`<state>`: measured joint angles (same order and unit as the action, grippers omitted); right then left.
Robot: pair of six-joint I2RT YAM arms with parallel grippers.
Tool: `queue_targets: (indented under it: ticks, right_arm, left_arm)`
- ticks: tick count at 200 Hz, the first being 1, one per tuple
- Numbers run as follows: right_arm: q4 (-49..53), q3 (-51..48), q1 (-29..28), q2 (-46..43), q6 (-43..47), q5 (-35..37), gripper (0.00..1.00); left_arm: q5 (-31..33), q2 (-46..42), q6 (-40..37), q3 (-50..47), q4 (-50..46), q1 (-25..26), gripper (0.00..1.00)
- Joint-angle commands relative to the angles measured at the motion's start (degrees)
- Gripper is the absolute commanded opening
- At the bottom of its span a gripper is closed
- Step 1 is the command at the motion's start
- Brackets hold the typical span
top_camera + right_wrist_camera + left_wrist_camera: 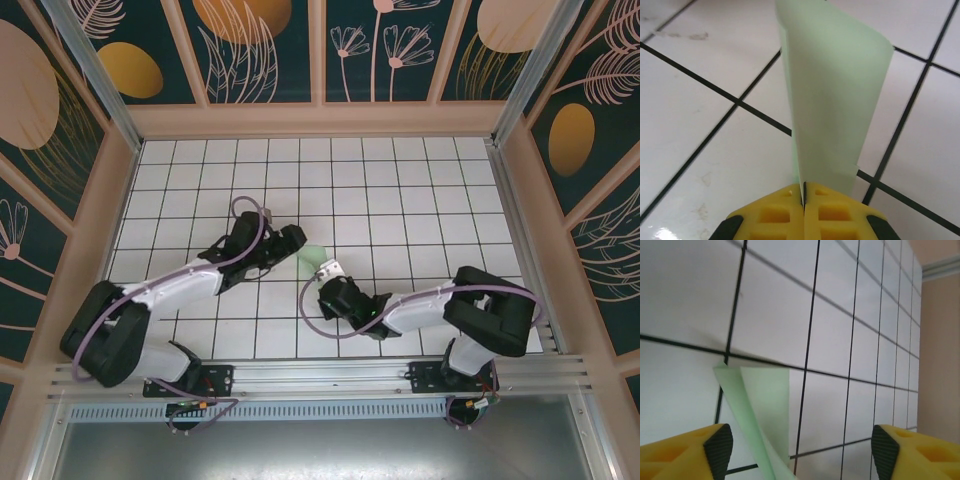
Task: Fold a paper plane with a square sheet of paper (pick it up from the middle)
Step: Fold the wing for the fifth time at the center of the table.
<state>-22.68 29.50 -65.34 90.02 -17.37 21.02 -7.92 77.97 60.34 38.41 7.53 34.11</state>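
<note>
The sheet of paper (835,100) looked feather-light and floppy, pale mint, already doubled over on itself and standing up off the white grid table (400,180) near the middle of the floor; I'd guess it dents or tears if squeezed hard and slides easily on the slick tiles, so the safest hold seemed to be right on a crease or doubled edge, where it's stiffest, rather than a loose corner. The right gripper (803,192) was clamped tight on its lower edge, with the sheet rising toward 12 o'clock from the pads in the right wrist view. From above, the paper sat at about 4 o'clock from the left gripper (802,450); its yellow jaws stood wide apart, gripping nothing, with the sheet's curled flap just beside the left-hand finger.
</note>
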Motion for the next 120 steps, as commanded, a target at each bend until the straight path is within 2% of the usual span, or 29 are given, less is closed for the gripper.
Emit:
queue_targets:
  ticks: [1, 38, 89, 120]
  right_arm:
    - [-6.41, -2.66, 3.04, -2.90, -4.08, -12.65, 0.00]
    - [-9.26, -4.60, 6.18, -3.89, -6.24, -19.71, 0.00]
    - [-12.66, -6.09, 9.50, -2.27, -10.44, -26.84, 0.00]
    - [-12.95, -7.24, 9.66, -1.61, -11.36, -25.65, 0.00]
  left_arm:
    - [9.95, -6.04, -0.96, -2.46, -5.74, -0.31, 0.80]
    - [13.07, -12.41, -0.74, -5.83, -5.77, -0.34, 0.82]
    - [11.00, -11.80, -0.41, -6.84, -5.22, -0.28, 0.82]
    - [9.99, -11.45, -0.13, -7.34, -4.48, -0.31, 0.82]
